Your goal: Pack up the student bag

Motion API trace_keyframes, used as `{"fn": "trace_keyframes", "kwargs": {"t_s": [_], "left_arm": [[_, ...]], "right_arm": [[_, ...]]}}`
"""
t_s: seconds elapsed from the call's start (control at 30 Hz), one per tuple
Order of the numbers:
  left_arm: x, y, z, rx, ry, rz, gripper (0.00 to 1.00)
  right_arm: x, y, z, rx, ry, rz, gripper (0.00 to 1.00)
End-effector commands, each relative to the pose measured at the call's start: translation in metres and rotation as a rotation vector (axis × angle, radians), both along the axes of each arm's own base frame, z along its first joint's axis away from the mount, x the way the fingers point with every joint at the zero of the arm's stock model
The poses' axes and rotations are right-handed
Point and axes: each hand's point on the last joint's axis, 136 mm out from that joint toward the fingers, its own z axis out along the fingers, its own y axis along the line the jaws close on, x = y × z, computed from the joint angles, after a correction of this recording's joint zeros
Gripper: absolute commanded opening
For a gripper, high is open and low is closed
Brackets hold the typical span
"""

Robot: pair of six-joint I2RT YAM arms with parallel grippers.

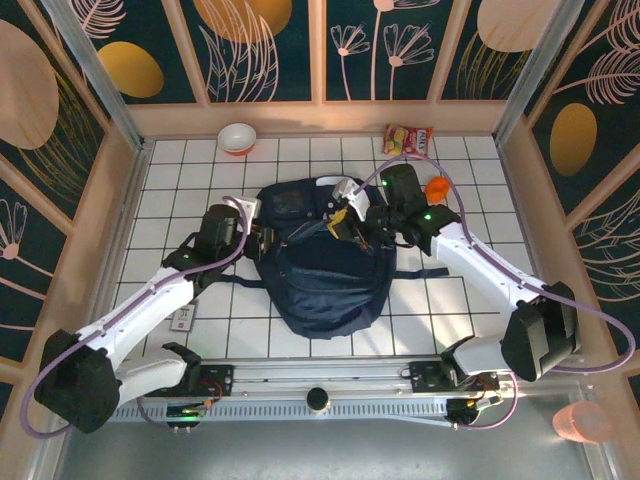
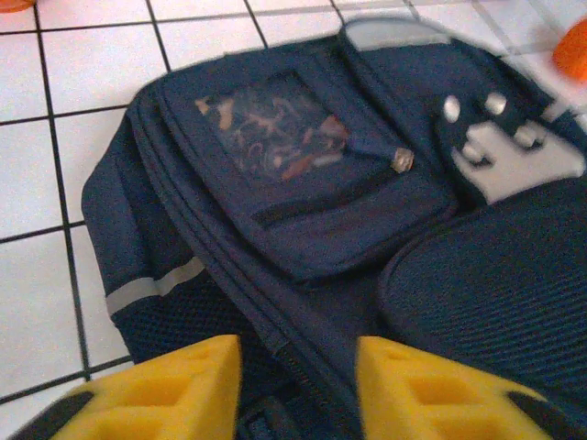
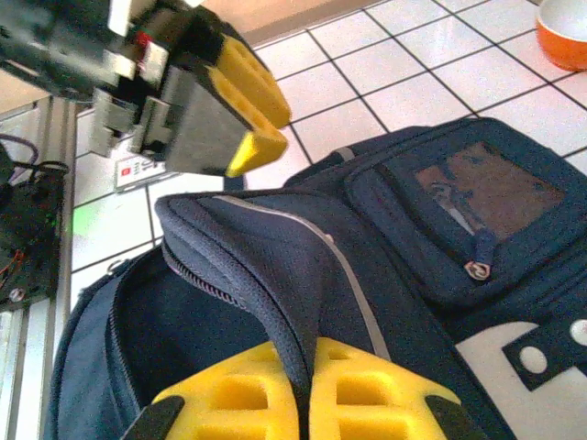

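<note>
The student bag (image 1: 325, 275), a large navy-blue backpack, lies flat in the middle of the tiled table with its main compartment unzipped. My right gripper (image 3: 305, 385) is shut on the edge of the bag's top flap (image 3: 275, 266) and holds it up, so the dark inside (image 3: 174, 339) shows. In the top view this gripper (image 1: 345, 222) sits over the bag's upper middle. My left gripper (image 2: 298, 385) is open, its yellow fingers (image 2: 174, 390) astride the zipper seam (image 2: 275, 330) at the bag's left side (image 1: 262, 240), gripping nothing.
An orange-and-white bowl (image 1: 237, 137) stands at the back left and a snack packet (image 1: 408, 138) at the back right. An orange object (image 1: 437, 188) lies just right of the bag. A small white card (image 1: 183, 320) lies by the left arm. Wooden walls enclose the table.
</note>
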Motion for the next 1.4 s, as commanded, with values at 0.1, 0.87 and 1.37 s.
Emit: {"fn": "trace_keyframes", "kwargs": {"t_s": [0.1, 0.87, 1.37], "left_arm": [[-0.004, -0.004, 0.048, -0.172, -0.063, 0.032, 0.56], [-0.05, 0.123, -0.04, -0.493, 0.349, 0.897, 0.94], [-0.111, 0.167, -0.115, -0.531, 0.496, 1.309, 0.91]], "right_arm": [[0.027, 0.014, 0.038, 0.108, -0.069, -0.058, 0.0], [0.054, 0.011, 0.029, 0.197, 0.119, -0.229, 0.0], [0.057, 0.02, 0.015, 0.204, 0.169, -0.221, 0.0]]}}
